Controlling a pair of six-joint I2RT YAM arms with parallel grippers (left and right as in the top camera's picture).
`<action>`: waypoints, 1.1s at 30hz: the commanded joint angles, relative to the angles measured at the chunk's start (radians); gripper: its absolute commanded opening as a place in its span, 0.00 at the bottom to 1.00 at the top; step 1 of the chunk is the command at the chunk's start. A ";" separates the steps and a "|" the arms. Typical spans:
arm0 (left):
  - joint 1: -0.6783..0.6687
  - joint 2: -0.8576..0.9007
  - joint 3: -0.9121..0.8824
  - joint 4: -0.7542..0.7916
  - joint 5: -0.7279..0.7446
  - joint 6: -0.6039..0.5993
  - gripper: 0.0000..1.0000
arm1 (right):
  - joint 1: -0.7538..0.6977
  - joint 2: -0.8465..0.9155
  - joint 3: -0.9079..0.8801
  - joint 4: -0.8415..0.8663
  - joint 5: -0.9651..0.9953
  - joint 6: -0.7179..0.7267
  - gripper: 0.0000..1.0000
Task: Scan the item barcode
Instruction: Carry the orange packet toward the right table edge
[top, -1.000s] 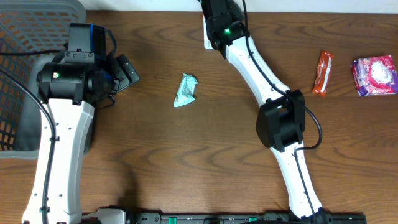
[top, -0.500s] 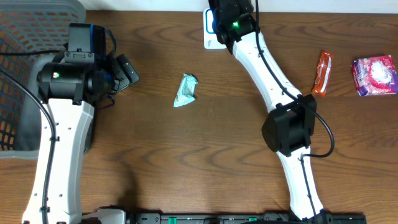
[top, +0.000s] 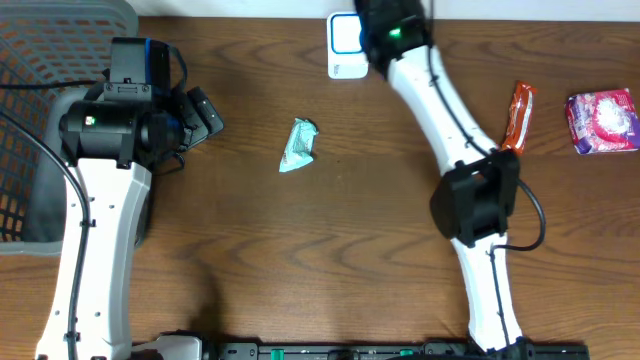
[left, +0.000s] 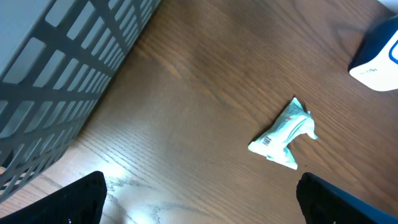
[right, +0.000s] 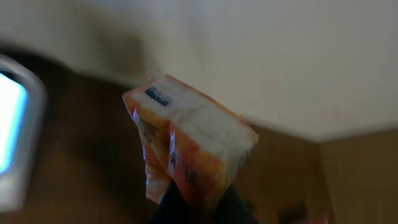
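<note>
Right gripper (right: 198, 198), at the bottom centre of the right-wrist view, clenched on the lower end of an orange-and-white packet (right: 186, 146), which rises tilted from between the fingers toward the middle of the frame. The view is blurred; a dark mark near the packet's upper left corner may be print, but whether it is the barcode cannot be told. The scanner (right: 12, 124), a white device with a blue window, shows at the left edge of that view, apart from the packet; in the overhead view it lies at the top centre of the frame, with the right arm's wrist just beside it on the right and the held packet hidden beneath the arm. Judged from this, the step in hand is carrying the item away from the scanner, to the right. The next move calls for setting the packet down on the table to the right of the scanner. Left gripper (left: 199, 205), released, its fingers wide apart, hangs at the left of the table (top: 250, 250) beside the grey basket (top: 40, 60), grasping nothing. A teal packet (top: 299, 145) lies at the table's centre, a printed code on it visible in the left-wrist view. A red bar (top: 519, 117) and a magenta packet (top: 602, 122) lie at the right edge.
</note>
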 joint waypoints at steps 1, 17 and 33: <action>0.002 -0.002 0.004 -0.003 -0.009 0.013 0.98 | -0.098 -0.021 0.013 -0.120 -0.005 0.177 0.01; 0.002 -0.002 0.004 -0.003 -0.009 0.013 0.98 | -0.228 -0.021 0.013 -0.531 -0.357 0.246 0.01; 0.002 -0.002 0.004 -0.003 -0.009 0.013 0.98 | -0.222 -0.021 0.012 -0.638 -0.595 0.322 0.01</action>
